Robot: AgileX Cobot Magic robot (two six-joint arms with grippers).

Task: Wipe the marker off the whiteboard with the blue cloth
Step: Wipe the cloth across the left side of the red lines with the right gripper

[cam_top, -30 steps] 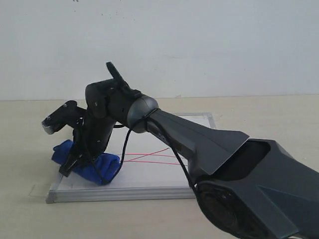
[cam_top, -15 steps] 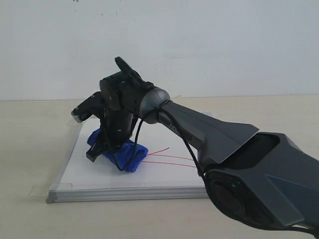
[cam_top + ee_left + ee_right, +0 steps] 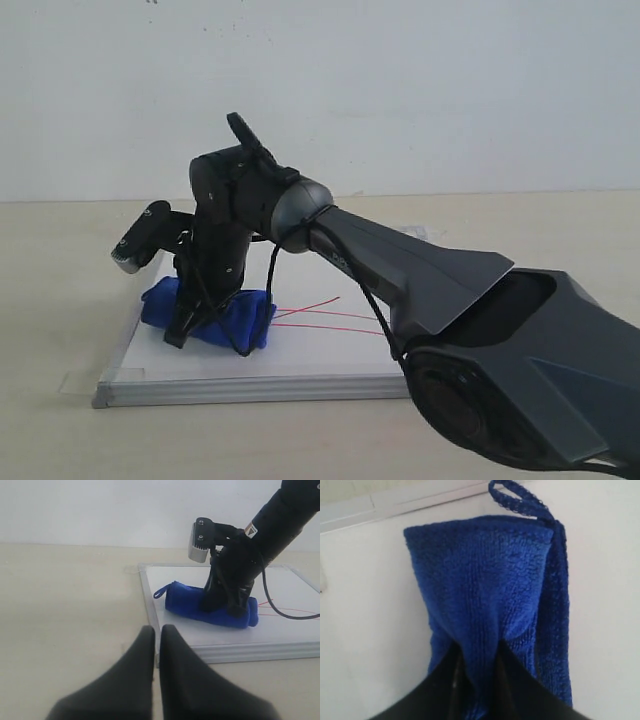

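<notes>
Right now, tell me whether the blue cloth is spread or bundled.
Bundled: the blue cloth lies as a thick roll on the whiteboard, pinched by the right end effector.

There were one board [image 3: 320, 356], one cloth [image 3: 240, 318], three visible red lines [image 3: 330, 328], one left gripper [image 3: 156, 641] and one right gripper [image 3: 477, 651].

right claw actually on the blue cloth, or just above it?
Touching. The right wrist view shows the right claw pinching a fold of the blue cloth between its two fingers, with no gap.

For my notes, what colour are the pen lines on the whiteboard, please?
The lines are red; exterior view shows best.
</notes>
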